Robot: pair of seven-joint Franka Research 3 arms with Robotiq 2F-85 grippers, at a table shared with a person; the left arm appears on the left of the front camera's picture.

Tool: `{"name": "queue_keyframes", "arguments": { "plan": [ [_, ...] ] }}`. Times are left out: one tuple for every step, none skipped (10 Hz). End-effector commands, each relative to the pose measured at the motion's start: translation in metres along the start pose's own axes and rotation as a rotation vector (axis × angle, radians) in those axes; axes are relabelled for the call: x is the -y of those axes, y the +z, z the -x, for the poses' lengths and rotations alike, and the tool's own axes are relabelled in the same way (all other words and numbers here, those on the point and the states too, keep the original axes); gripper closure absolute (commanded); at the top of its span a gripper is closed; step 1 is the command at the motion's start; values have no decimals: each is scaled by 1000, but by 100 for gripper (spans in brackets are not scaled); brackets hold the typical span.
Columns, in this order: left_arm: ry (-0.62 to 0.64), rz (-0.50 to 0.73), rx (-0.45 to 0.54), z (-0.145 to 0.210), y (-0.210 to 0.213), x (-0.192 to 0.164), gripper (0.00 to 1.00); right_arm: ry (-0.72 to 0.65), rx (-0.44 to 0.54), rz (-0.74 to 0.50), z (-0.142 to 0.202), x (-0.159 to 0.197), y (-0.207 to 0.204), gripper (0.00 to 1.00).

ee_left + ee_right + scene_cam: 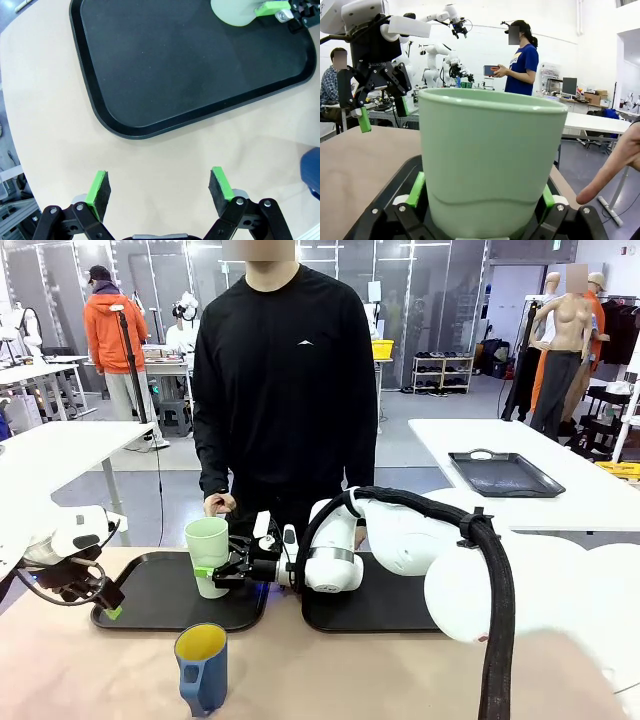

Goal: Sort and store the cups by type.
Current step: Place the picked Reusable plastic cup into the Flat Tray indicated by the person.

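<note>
R claw point(213, 573) clamped on mint-green tumbler point(207, 538), low on its wall, green pads point(416, 189) on either side. Tumbler upright a bit R of centre of L black tray point(150, 602); resting or just lifted, can't tell. Person's hand point(220, 504) just behind tumbler, finger point(607, 175) stretched out beside it. L claw point(160, 187) apart, nothing btwn pads, over bare counter point(45, 125) just off tray's edge. Dark blue mug point(203, 668), yellow inside, upright by counter's near edge, in front of tray, apart from it.
</note>
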State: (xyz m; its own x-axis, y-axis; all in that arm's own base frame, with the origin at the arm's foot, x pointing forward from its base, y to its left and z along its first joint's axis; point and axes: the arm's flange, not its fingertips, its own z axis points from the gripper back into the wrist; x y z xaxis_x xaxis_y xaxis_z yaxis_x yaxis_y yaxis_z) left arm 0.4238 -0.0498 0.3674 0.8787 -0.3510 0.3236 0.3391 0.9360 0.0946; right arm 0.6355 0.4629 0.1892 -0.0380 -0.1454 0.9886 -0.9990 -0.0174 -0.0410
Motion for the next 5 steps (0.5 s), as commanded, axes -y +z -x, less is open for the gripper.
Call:
{"name": "queue_keyframes", "arguments": {
  "plan": [
    [-1, -4, -3, 1, 1, -1, 0, -30, -26, 13, -6, -3, -3, 0],
    [-1, -4, -3, 1, 1, -1, 0, -28, -39, 14, -9, -4, -1, 0],
    [-1, -4, -3, 1, 1, -1, 0, -26, -60, 21, -12, -5, 1, 0],
    [-1, -4, -3, 1, 1, -1, 0, -24, -67, 21, -14, -7, 3, 0],
    [-1, -4, -3, 1, 1, -1, 0, -25, -92, 27, -17, -9, 5, 0]
  ]
}}
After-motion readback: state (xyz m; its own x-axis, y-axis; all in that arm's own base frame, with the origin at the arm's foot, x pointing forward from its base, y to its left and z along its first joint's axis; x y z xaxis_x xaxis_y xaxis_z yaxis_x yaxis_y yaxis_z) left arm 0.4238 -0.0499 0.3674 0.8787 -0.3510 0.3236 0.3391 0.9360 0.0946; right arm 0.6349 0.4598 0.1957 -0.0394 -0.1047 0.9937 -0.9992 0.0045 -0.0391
